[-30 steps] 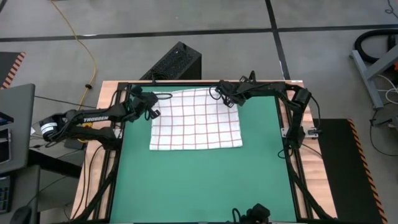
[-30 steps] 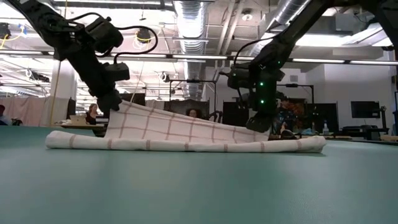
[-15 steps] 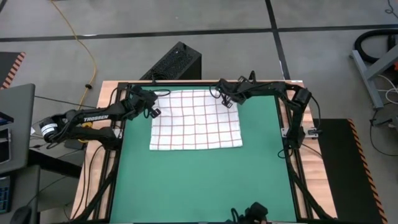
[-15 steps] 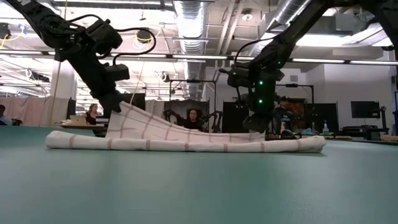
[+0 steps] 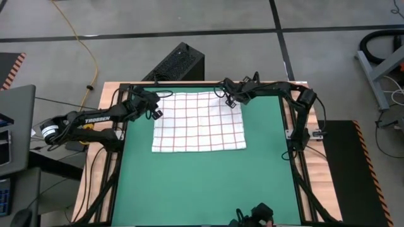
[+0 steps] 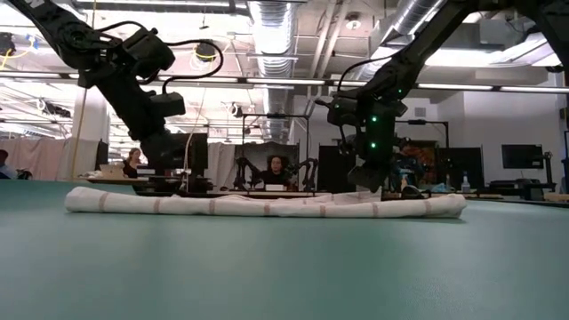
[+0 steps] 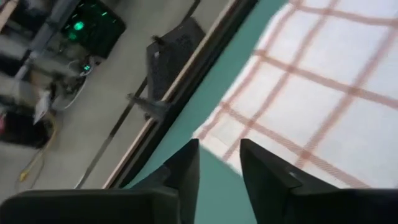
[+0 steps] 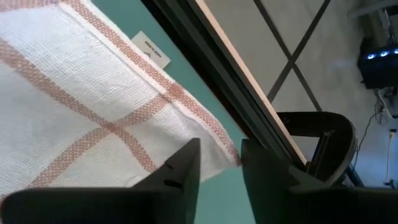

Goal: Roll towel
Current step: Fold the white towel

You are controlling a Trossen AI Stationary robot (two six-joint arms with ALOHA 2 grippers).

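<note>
White red-checked towel (image 5: pixel 199 120) lying flat on green mat (image 5: pixel 202 183), apparently unrolled, left gripper (image 5: pixel 153 104) and right gripper (image 5: pixel 231 96) fingers parted, empty

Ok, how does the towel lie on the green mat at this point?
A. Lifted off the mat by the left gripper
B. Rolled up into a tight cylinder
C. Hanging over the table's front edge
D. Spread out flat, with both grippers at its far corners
D: the towel lies flat on the mat, with the left gripper and right gripper at its far corners, jaws parted and empty.
</note>
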